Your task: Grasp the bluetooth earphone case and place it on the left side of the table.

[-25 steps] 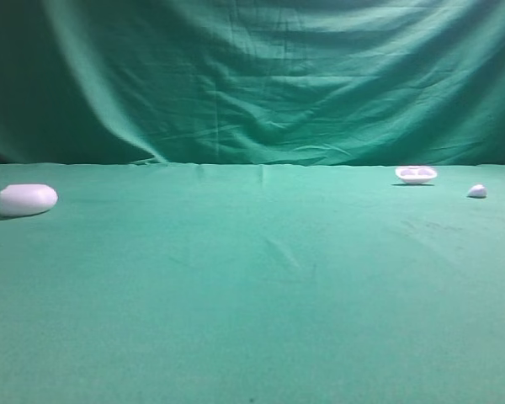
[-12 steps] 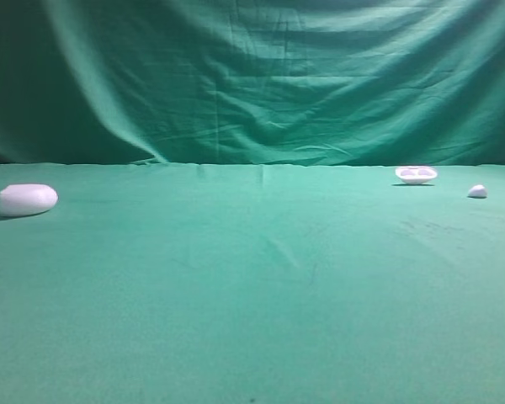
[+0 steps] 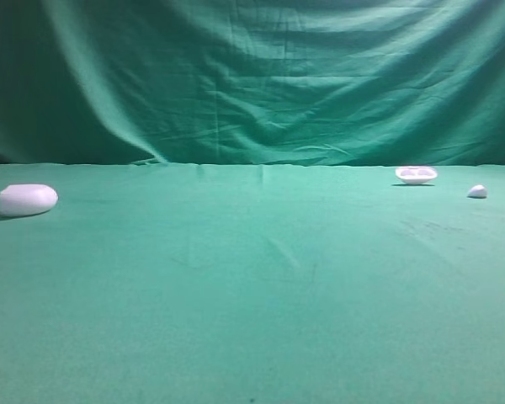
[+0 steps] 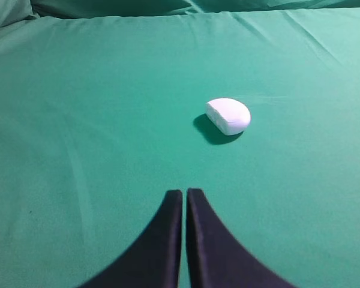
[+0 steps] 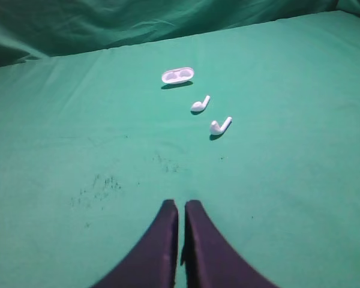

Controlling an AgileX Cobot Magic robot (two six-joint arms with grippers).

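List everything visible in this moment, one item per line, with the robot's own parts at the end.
earphone case: one, white, lying far left on the table, apart from both hands
shallow dish: one, white, far right of the table near the backdrop
earbuds: two, white, lying loose on the cloth in front of the dish
table: one, covered in green cloth
backdrop: one, green draped cloth behind the table
left hand: one, black, shut, empty, short of the case
right hand: one, black, shut, empty, short of the earbuds

You've got a white earphone case (image 3: 27, 199), white dish (image 3: 416, 174), two white earbuds (image 5: 200, 104), green table cloth (image 3: 252, 286), black grippers (image 4: 184, 193).
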